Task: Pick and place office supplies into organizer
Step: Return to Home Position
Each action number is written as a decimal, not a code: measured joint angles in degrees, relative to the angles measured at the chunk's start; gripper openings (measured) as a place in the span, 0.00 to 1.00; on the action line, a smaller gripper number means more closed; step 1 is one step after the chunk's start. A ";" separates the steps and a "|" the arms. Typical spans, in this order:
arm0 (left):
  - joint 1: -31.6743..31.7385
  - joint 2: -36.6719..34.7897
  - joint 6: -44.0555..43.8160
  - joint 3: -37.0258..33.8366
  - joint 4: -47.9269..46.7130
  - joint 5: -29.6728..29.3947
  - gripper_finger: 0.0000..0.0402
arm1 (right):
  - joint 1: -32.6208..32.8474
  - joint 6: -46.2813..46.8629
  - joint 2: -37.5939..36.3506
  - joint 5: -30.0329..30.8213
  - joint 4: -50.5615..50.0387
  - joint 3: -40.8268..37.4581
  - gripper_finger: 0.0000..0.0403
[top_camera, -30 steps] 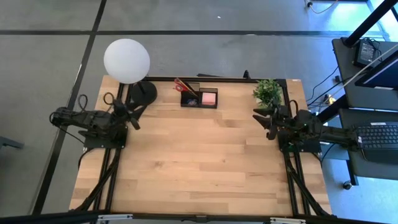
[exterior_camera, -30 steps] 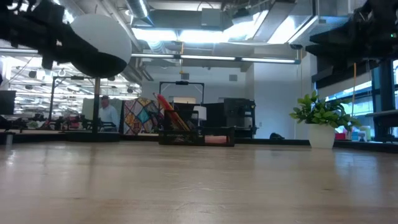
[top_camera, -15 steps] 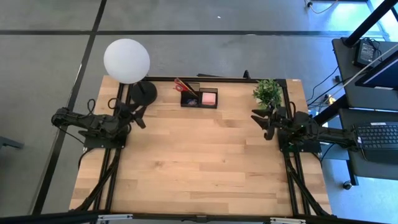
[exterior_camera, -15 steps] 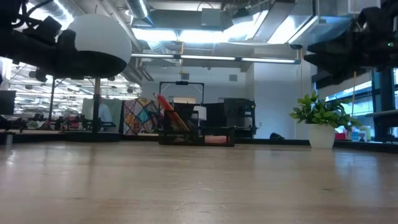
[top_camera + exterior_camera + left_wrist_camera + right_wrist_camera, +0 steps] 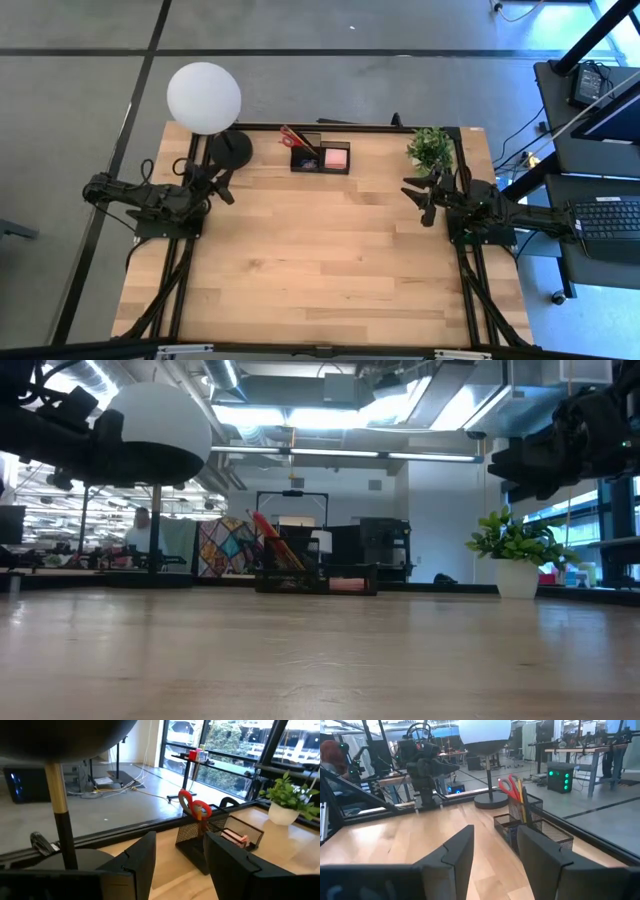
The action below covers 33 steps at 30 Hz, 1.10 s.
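Found the organizer [image 5: 320, 158] at the table's far edge, between the left gripper [image 5: 224, 186] and the right gripper [image 5: 418, 201] — ahead of each, about equally near. Long axis across, from one toward the other. Held red scissors [image 5: 292, 136] upright, with a pink pad [image 5: 336, 156] beside. Both sets of fingers parted, empty — probably only needed parking.
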 joint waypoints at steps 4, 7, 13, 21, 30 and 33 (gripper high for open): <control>0.00 0.00 -2.46 0.00 0.09 0.04 0.40 | 0.00 0.44 0.00 -0.02 0.01 0.00 0.39; 0.00 0.00 -1.82 0.00 0.09 0.07 0.40 | 0.00 1.55 0.00 -0.03 0.00 0.00 0.39; 0.00 0.02 -1.95 0.00 0.18 0.12 0.40 | 0.00 1.56 0.00 -0.04 0.00 0.02 0.39; 0.00 0.02 -1.98 0.00 0.19 0.12 0.40 | 0.00 1.46 0.00 -0.04 0.00 0.02 0.39; 0.00 0.02 -1.98 0.00 0.18 0.12 0.40 | 0.00 1.52 0.00 -0.07 0.00 0.04 0.39; 0.00 0.02 -1.98 0.00 0.20 0.12 0.40 | 0.00 1.53 0.00 -0.07 0.00 0.04 0.39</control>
